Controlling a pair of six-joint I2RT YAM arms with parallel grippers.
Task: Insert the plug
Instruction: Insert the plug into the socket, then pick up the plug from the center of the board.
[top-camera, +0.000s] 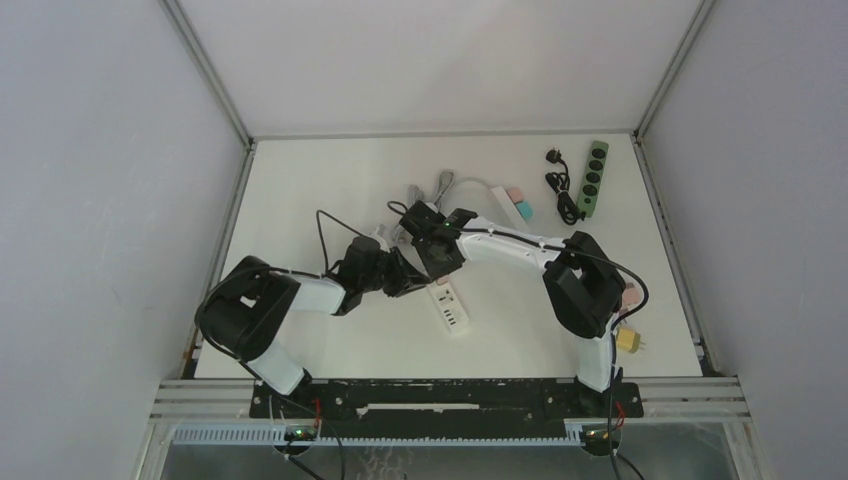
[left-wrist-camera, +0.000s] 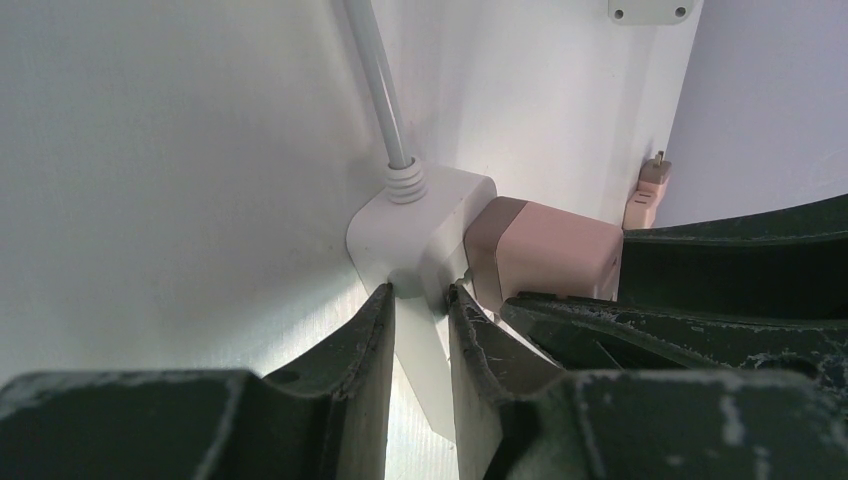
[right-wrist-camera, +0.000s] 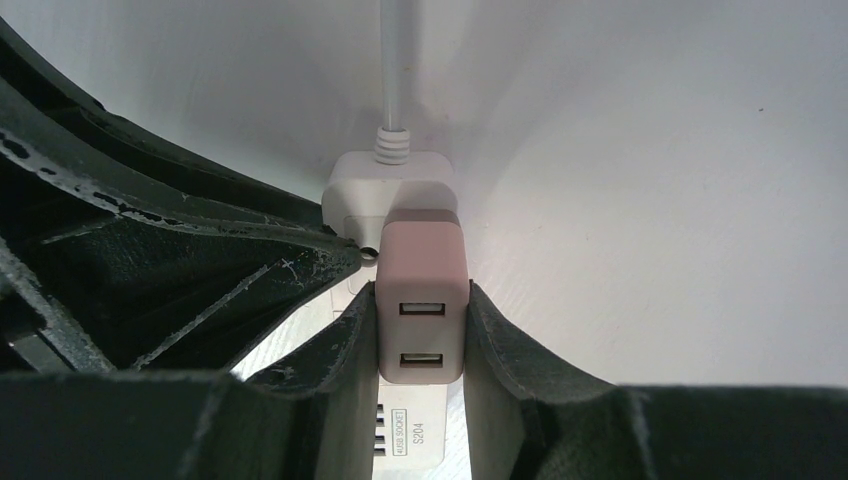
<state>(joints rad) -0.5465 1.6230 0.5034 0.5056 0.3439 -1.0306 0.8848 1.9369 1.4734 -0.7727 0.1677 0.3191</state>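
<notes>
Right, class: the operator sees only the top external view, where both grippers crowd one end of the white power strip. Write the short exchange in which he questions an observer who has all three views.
Operator: What does the right gripper hold?
Observer: The right gripper is shut on a pinkish USB charger, one finger on each side.
Operator: And the left?
Observer: The left gripper pinches the power strip near its cable end.
Operator: Is the charger in?
Observer: Its body stands just off the strip right beside the cable. It is not fully seated.
</notes>
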